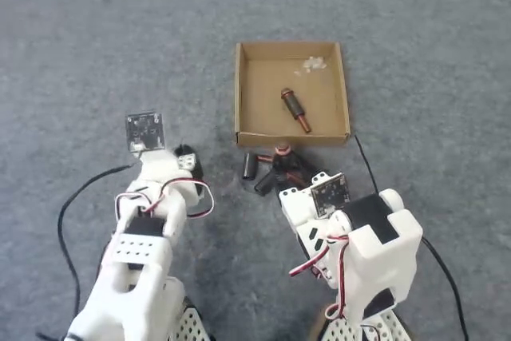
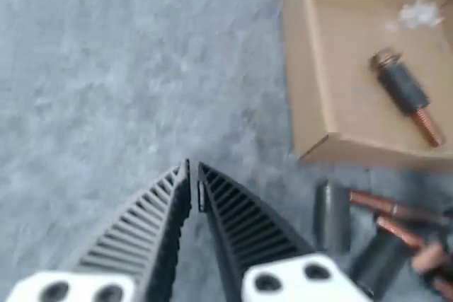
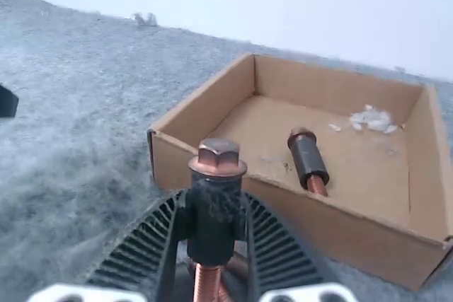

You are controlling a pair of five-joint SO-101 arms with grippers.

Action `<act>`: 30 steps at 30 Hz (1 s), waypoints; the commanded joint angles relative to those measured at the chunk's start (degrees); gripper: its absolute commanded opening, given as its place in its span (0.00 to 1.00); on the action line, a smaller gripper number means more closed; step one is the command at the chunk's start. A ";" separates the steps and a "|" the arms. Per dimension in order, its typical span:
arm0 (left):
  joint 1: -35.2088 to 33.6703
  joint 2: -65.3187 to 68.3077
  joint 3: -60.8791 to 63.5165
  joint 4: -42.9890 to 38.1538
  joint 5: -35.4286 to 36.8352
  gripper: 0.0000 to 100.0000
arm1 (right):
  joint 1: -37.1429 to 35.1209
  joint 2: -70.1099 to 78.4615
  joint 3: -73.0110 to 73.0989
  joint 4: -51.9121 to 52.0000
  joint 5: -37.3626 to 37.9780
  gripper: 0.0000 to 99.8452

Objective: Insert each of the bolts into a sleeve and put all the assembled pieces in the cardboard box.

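Observation:
The cardboard box [image 1: 239, 93] lies open at the table's middle back, with one assembled bolt-and-sleeve [image 1: 295, 109] inside it, also seen from the wrists [image 2: 407, 93] [image 3: 308, 160]. My right gripper [image 3: 212, 224] is shut on another assembled piece [image 3: 214, 203], a black sleeve with a copper bolt through it, held upright just before the box's near wall [image 1: 281, 153]. My left gripper [image 2: 192, 175] [image 1: 188, 157] is shut and empty over the carpet, left of the box. Loose black sleeves [image 2: 331, 213] [image 1: 248, 165] and copper bolts [image 2: 379, 204] lie before the box.
White scraps [image 1: 313, 64] lie in the box's far corner. Grey carpet [image 1: 96, 69] covers the table, with open room to the left and far right. Black cables [image 1: 68, 213] trail beside both arm bases.

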 commanded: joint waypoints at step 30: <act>-4.48 24.44 -23.96 19.43 -4.48 0.01 | 7.78 -38.73 5.45 28.35 -0.53 0.01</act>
